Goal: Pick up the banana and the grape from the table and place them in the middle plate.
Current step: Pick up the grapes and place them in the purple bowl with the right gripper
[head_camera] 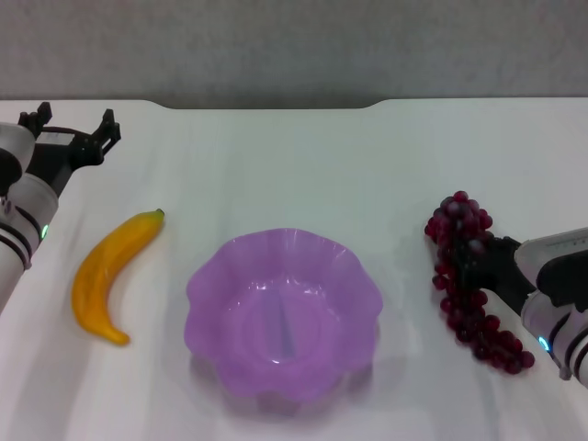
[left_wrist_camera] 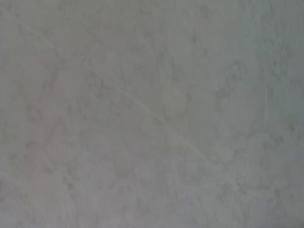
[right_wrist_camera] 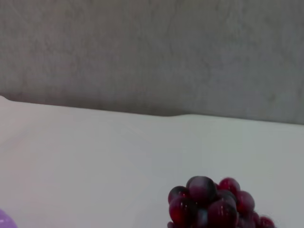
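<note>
The orange-yellow banana (head_camera: 108, 276) lies on the white table (head_camera: 303, 165), left of the purple scalloped middle plate (head_camera: 207, 280), which holds nothing. The dark red grape bunch (head_camera: 459, 225) lies on the table right of the plate. My right gripper (head_camera: 476, 265) is low over the middle of the bunch, right at the grapes. The right wrist view shows the bunch's top end (right_wrist_camera: 209, 202) close up and a sliver of the plate (right_wrist_camera: 4, 221). My left gripper (head_camera: 73, 121) is open and empty at the far left, raised, well behind the banana.
A grey wall (head_camera: 294, 46) runs behind the table's rounded far edge. The left wrist view shows only a plain grey surface (left_wrist_camera: 152, 114). Bare tabletop lies behind the plate and between the plate and each fruit.
</note>
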Robot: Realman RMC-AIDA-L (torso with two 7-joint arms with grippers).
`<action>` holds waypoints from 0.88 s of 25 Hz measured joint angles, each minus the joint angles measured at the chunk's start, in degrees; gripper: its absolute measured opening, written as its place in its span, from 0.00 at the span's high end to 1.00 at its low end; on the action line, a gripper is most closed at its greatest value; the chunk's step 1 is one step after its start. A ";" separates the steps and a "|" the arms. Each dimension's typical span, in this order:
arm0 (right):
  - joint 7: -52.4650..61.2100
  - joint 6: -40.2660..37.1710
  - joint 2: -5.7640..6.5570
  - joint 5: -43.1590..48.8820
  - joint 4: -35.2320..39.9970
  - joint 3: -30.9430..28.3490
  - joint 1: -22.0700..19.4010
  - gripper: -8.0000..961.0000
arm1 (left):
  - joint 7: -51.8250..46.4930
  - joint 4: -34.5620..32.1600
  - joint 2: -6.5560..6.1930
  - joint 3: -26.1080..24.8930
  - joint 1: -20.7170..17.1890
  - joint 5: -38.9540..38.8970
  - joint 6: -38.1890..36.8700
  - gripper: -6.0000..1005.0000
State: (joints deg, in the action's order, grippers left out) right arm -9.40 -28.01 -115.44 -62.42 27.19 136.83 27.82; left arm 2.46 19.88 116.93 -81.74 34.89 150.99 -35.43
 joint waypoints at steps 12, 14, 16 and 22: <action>-5.21 -6.98 -0.14 -0.07 3.18 1.21 -2.17 0.59 | -0.09 0.07 0.05 0.00 -0.37 0.01 0.10 0.12; -7.91 -8.34 -0.13 -0.07 4.50 1.31 -3.04 0.59 | -0.09 0.06 0.05 0.00 -0.37 0.01 0.14 0.12; -10.73 -8.93 -0.14 -0.13 5.96 1.32 -3.72 0.60 | -0.09 -0.05 0.05 0.00 -0.37 -0.07 0.16 0.12; -16.26 -9.04 0.00 -0.29 12.13 1.15 -5.87 0.60 | -0.09 -0.25 0.02 0.00 -0.75 -0.07 0.19 0.12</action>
State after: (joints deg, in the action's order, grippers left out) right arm -25.66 -37.06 -115.44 -62.70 39.32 137.97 21.95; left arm 2.37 19.64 116.95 -81.74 34.14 150.92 -35.24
